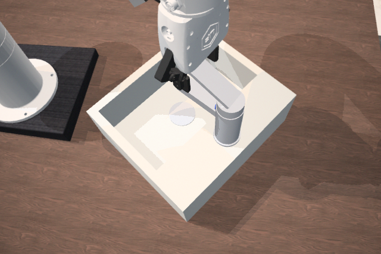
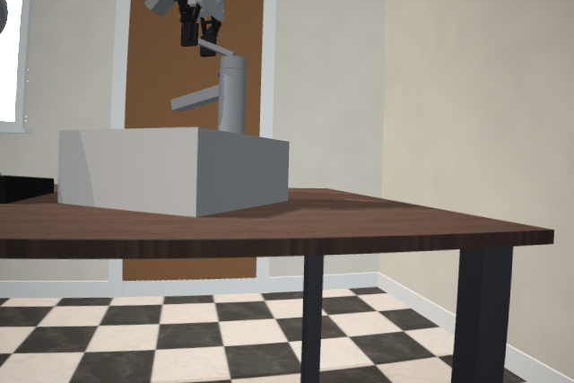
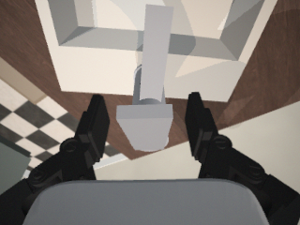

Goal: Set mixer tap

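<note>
the lever rises from the tap body in the sink mid-bench, its long axis running out over the spout. its free end lies between the fingers, which stand wide, holding nothing, one on each side without touching.

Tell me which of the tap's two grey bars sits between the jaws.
The lever, the upper bar rising from the tap's top, sits untouched between the open jaws. The spout juts out lower, over the basin.
</note>
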Tool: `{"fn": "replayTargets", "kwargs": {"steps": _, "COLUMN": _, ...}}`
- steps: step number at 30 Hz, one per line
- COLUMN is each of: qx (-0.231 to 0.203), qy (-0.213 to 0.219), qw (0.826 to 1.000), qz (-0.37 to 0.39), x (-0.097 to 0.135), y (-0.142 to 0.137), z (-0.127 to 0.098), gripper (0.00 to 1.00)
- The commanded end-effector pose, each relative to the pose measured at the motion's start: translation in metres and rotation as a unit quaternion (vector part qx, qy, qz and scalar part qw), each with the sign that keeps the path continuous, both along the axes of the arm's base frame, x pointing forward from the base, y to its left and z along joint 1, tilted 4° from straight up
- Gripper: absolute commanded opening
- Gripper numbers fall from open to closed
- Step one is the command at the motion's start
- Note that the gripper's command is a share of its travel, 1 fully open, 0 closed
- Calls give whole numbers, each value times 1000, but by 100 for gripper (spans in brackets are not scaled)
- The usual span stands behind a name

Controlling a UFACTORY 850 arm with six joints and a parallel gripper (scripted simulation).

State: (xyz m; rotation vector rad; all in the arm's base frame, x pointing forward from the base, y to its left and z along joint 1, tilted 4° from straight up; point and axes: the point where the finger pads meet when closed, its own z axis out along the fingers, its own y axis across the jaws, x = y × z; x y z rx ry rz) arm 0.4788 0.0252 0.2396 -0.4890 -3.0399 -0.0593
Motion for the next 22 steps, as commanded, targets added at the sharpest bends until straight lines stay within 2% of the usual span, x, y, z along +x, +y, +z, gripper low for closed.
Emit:
{"fn": "replayTargets", "kwargs": {"steps": 1, "qx": 0, "qy": -1, "qw": 1000, "qz": 0, "x": 1, "y": 0, "z": 1, "gripper": 74}}
{"fn": "replayTargets", "kwargs": {"steps": 14, "qx": 0, "qy": -1, "qw": 1000, "qz": 0, "x": 1, "y": -1, "z": 13, "gripper": 74}}
{"fn": "replayTargets", "kwargs": {"steps": 22, "qx": 0, "qy": -1, "qw": 1000, "qz": 0, "x": 1, "y": -1, "z": 13, "gripper": 74}}
